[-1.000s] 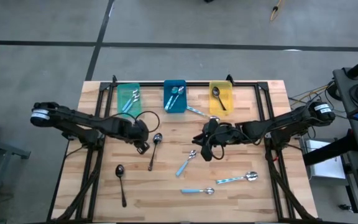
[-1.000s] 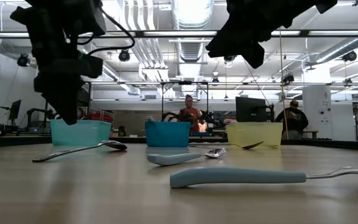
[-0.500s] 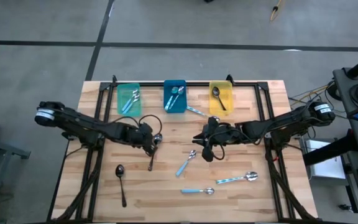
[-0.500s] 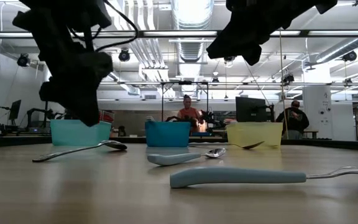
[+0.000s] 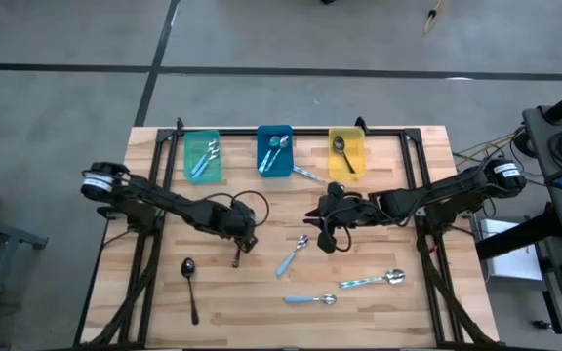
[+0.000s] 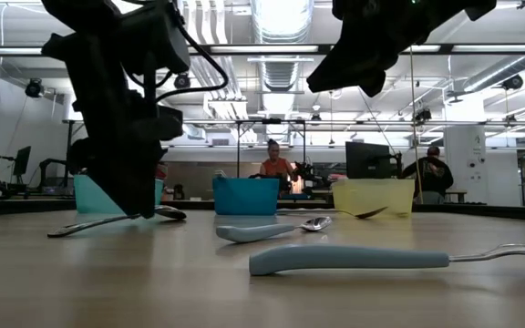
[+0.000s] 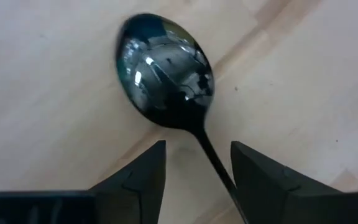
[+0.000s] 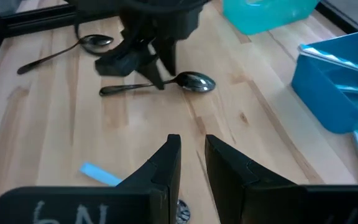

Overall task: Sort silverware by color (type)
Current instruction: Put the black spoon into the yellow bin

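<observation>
A dark spoon [image 7: 165, 74] lies flat on the wooden table. My left gripper [image 7: 197, 152] points down over it, open. Its fingers [image 7: 145, 177] stand on either side of the thin neck [image 7: 205, 140] just behind the bowl, and I see no touch. In the high view this gripper [image 5: 245, 240] covers the spoon's bowl and only the handle end [image 5: 236, 260] shows. My right gripper [image 5: 325, 234] hovers above the table's middle; a narrow gap [image 8: 192, 158] between its fingers holds nothing. A second dark spoon [image 5: 189, 285] lies near the left front.
Teal [image 5: 201, 156], blue [image 5: 274, 149] and yellow [image 5: 346, 151] bins stand along the far edge, each with spoons inside. Blue-handled spoons lie at the table's middle [image 5: 293, 255], right front [image 5: 371, 280] and front [image 5: 310, 298]; another [image 5: 305, 174] lies beside the blue bin.
My left gripper has moved toward the table's right and near edges and come down over the dark spoon's bowl end. The spoon has not moved.
</observation>
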Robot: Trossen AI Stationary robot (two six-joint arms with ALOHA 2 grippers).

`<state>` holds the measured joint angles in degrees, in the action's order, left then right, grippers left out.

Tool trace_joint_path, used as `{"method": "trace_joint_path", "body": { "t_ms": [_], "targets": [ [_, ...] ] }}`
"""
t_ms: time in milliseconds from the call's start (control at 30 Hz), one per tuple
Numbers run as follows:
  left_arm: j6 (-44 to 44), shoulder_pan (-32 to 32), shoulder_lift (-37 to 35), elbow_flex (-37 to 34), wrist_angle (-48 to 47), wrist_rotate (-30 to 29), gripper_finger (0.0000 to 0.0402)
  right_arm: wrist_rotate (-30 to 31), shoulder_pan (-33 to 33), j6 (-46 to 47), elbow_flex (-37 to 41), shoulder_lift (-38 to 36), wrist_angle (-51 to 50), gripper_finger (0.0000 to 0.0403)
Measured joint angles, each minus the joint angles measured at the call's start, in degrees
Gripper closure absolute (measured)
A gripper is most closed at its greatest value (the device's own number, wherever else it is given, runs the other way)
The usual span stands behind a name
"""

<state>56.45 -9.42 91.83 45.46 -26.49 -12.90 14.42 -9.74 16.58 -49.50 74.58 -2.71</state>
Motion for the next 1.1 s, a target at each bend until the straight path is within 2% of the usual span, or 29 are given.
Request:
{"method": "trace_joint_path", "body": {
  "t_ms": [167,267,400,567,633,867,1100],
  "targets": [
    [-0.1,-0.7,3.0,1.4,-0.2,-0.5,0.0242,2.3,0.0,-0.1,0.0,0.0,0.0,0.0339],
    [0.0,-1.1,4.1,1.9,-0.6,-1.1,0.0255,2.3,0.0,-0.8,0.0,0.0,0.0,0.0339],
    [0.0,-1.1,4.2,2.0,-0.7,-1.6,0.0300,2.3,0.0,-0.9,0.0,0.0,0.0,0.0339],
    [-0.3,-1.1,3.9,1.9,-1.0,-1.8,0.0377,2.3,0.0,-0.8,0.0,0.0,-0.1,0.0339],
    [-0.9,-1.1,3.9,1.9,-1.0,-1.5,0.0394,2.3,0.0,-0.8,0.0,0.2,0.0,0.0339],
    [-3.5,-1.1,2.0,1.6,-0.7,-0.4,0.0398,2.3,0.0,-0.6,0.1,2.5,0.0,0.0339],
    [-10.4,-1.1,-5.6,1.6,1.2,-0.6,0.0399,2.3,0.0,-0.5,0.1,6.4,2.3,0.0339]
  ]
}}
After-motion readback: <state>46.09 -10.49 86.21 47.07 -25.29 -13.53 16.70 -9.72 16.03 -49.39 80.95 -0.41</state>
